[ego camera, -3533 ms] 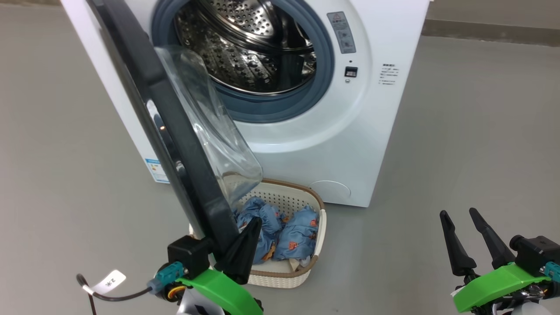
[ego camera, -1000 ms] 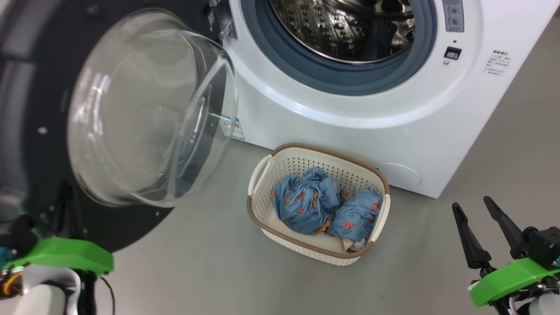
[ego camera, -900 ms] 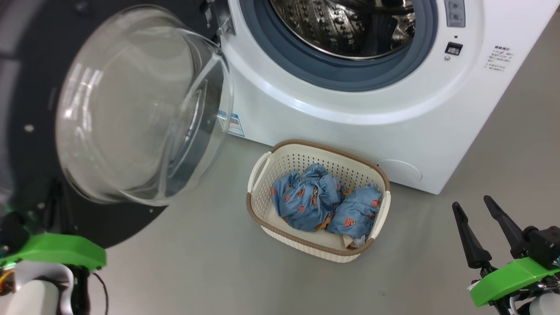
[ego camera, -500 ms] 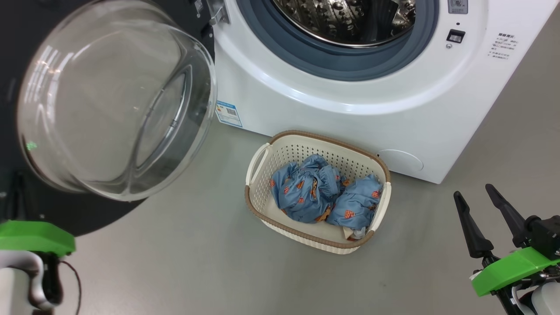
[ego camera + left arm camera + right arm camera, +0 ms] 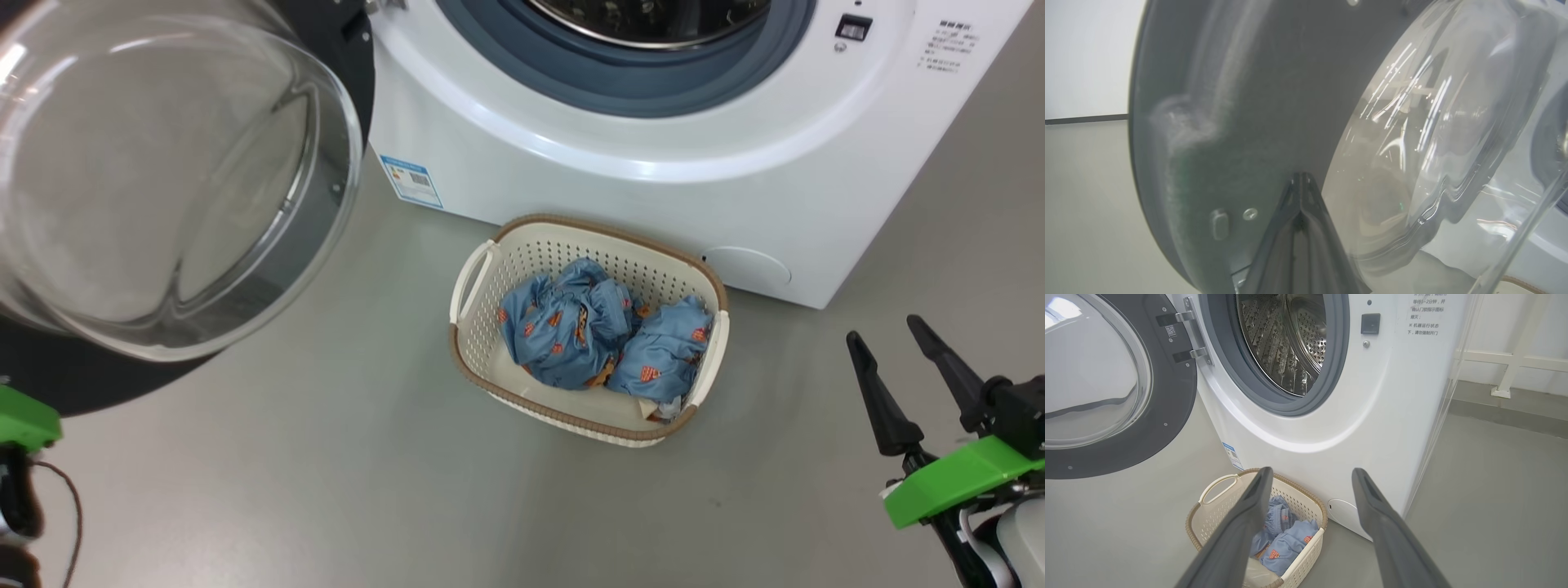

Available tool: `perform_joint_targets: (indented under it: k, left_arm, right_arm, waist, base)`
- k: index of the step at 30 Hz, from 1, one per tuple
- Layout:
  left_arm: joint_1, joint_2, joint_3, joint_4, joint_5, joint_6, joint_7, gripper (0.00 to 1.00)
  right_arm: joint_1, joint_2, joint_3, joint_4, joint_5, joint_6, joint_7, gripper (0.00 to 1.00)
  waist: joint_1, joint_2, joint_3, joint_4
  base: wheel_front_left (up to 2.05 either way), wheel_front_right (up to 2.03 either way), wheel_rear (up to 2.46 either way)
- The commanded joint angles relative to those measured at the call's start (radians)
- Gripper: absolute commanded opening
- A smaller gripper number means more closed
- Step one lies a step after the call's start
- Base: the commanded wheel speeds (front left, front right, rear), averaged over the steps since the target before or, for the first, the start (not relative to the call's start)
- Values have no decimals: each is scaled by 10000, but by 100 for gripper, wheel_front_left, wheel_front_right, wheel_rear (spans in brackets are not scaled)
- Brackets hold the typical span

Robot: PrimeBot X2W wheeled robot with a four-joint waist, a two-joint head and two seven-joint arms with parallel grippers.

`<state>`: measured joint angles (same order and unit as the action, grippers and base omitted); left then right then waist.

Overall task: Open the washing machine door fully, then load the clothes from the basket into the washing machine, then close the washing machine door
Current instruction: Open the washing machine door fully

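Note:
The washing machine stands at the top with its door swung wide to the left, the glass bowl facing me. Its steel drum is bare. The basket sits on the floor in front, holding the light blue clothes. My left gripper is shut, its tips close to the door's dark inner face; I cannot tell whether they touch. Its green wrist piece shows at the lower left edge. My right gripper is open and empty, right of the basket.
Grey floor surrounds the basket. A blue label and a round cover mark the machine's lower front. A white rail runs along the wall behind the machine's right side.
The door has swung from nearly edge-on to wide open on the left. The head camera has shifted, and my left arm has slid towards the lower left edge. The right gripper stays open.

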<state>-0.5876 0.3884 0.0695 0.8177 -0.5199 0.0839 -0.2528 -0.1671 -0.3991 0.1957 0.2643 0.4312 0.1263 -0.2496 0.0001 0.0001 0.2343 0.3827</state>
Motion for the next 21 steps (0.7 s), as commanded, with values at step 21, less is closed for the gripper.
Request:
perform_joint_targets:
  k: [21]
  left_arm:
    - [-1351, 1026, 1802, 1113, 927, -721, -89, 0]
  right_arm:
    - [-733, -526, 463, -180, 43, 44, -122, 100]
  waist:
    - [0, -1, 591, -189]
  base:
    - [0, 0, 0]
